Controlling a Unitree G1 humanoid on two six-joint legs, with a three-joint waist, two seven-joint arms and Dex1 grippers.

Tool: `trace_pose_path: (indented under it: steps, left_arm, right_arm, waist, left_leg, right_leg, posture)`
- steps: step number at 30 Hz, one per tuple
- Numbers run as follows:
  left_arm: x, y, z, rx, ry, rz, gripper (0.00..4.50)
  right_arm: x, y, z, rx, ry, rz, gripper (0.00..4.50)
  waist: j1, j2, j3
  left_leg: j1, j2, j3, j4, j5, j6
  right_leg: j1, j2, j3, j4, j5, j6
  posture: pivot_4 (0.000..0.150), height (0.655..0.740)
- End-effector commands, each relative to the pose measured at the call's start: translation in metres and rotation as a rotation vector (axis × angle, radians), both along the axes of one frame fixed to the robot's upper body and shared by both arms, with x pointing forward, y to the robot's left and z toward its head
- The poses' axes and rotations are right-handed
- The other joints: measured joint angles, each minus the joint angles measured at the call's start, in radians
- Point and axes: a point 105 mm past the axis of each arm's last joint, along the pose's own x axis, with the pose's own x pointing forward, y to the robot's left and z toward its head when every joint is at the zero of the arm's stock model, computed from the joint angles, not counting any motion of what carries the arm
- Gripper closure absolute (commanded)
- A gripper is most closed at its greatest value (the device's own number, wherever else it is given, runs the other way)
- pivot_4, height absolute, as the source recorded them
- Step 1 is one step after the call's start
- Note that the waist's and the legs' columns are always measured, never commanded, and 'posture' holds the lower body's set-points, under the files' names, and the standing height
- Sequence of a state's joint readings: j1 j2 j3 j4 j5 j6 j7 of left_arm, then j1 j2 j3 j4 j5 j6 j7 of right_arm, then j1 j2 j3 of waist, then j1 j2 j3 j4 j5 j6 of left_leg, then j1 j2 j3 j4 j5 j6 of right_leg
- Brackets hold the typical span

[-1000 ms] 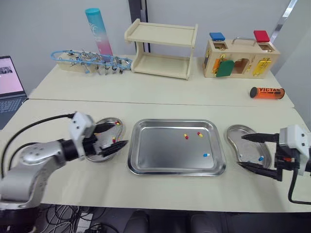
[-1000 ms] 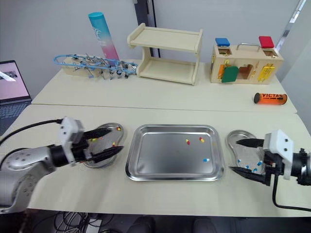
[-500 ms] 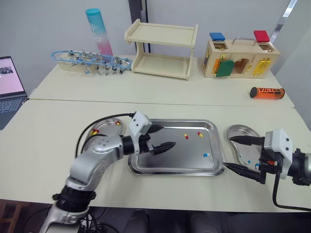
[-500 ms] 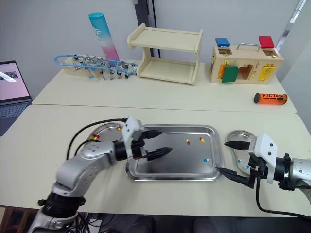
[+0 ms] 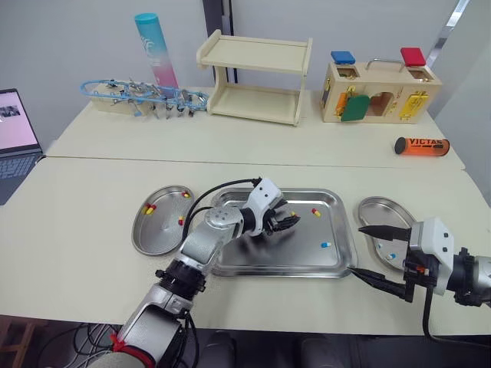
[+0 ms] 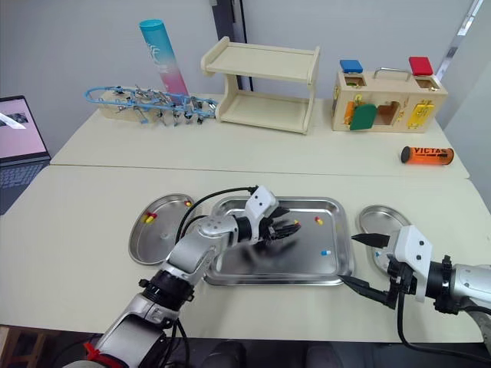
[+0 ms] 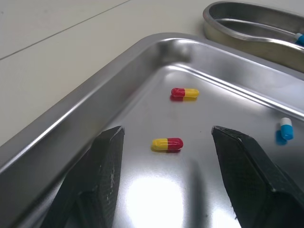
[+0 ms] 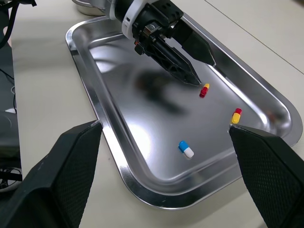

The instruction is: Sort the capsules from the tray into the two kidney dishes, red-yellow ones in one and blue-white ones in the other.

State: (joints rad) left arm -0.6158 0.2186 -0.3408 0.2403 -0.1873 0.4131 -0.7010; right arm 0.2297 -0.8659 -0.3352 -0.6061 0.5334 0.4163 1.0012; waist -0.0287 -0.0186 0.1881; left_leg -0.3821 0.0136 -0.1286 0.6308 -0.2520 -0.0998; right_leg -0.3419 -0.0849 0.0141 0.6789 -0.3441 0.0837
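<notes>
Head camera: desk [image 5: 77, 199] bearing a steel tray [image 5: 307, 257] at centre, left kidney dish [image 5: 157, 234] and right kidney dish [image 5: 377, 215] flanking it. Left gripper [image 5: 288, 222] low over the tray's middle; dark tips mask what lies beneath, spread illegible here. One red-yellow capsule [image 5: 315, 212] just beyond the tips; blue-white capsule [image 5: 325, 245] nearer the tray's right rim. Left kidney dish holds red-yellow capsules, count uncertain. Right kidney dish partly covered by the right gripper [image 5: 359, 250], fingers spread wide at the tray's right edge, holding nothing. Rear of desk, well apart from the tray: laptop [image 5: 15, 126] cut off at the frame edge, blue-pink tube [image 5: 156, 50], wire rack [image 5: 142, 96], wooden shelf [image 5: 257, 77], latch box [image 5: 380, 92], orange canister [image 5: 420, 146]. Left wrist camera: fingers [image 7: 95, 180] wide, empty; second red-yellow capsule [image 7: 167, 144] flat on the tray floor between them, touching neither; the first capsule beyond it; right kidney dish cut off at the corner. Right wrist camera: own fingers [image 8: 61, 175] wide; left gripper's tips just beside the second red-yellow capsule, contact undeterminable.
</notes>
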Motion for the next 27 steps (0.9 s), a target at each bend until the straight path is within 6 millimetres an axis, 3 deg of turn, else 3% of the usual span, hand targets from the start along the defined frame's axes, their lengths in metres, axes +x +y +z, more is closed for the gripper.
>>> trace_pose_path:
  steps: [1,12,21,27]
  left_arm:
    - [0.003,-0.010,0.004,0.006,-0.033,-0.040,1.51]
    - [0.006,-0.017,-0.013,0.068,-0.004,-0.092,1.51]
    - [0.004,-0.015,-0.017,0.068,0.003,-0.105,3.99]
    - [0.002,-0.012,-0.007,0.044,-0.021,-0.114,4.49]
  right_arm:
    - [-0.003,0.003,0.003,0.004,-0.035,0.016,0.00]
    - [-0.004,0.009,0.004,0.006,-0.042,0.025,0.00]
    - [-0.004,0.012,0.006,0.006,-0.043,0.026,0.00]
    - [-0.003,0.016,0.007,0.013,-0.045,0.031,0.00]
  waist:
    - [0.000,0.000,0.000]
    - [0.000,0.000,0.000]
    - [0.000,0.000,0.000]
    - [-0.001,0.000,0.000]
  left_leg:
    - [0.000,0.000,0.000,0.000,0.000,0.000]
    - [0.000,0.000,0.000,0.000,0.000,-0.001]
    - [0.000,0.000,0.000,0.000,0.000,-0.001]
    - [0.000,0.000,0.000,0.000,0.000,-0.001]
  right_leg:
    - [0.000,0.000,0.000,0.000,0.000,0.000]
    - [0.000,0.000,0.000,0.000,0.000,0.000]
    - [0.000,0.000,0.000,0.000,0.000,0.000]
    - [0.001,0.000,0.000,0.000,0.000,0.000]
  posture:
    - [0.150,0.7400]
    - [0.150,0.7400]
    - [0.150,0.7400]
    - [0.150,0.7400]
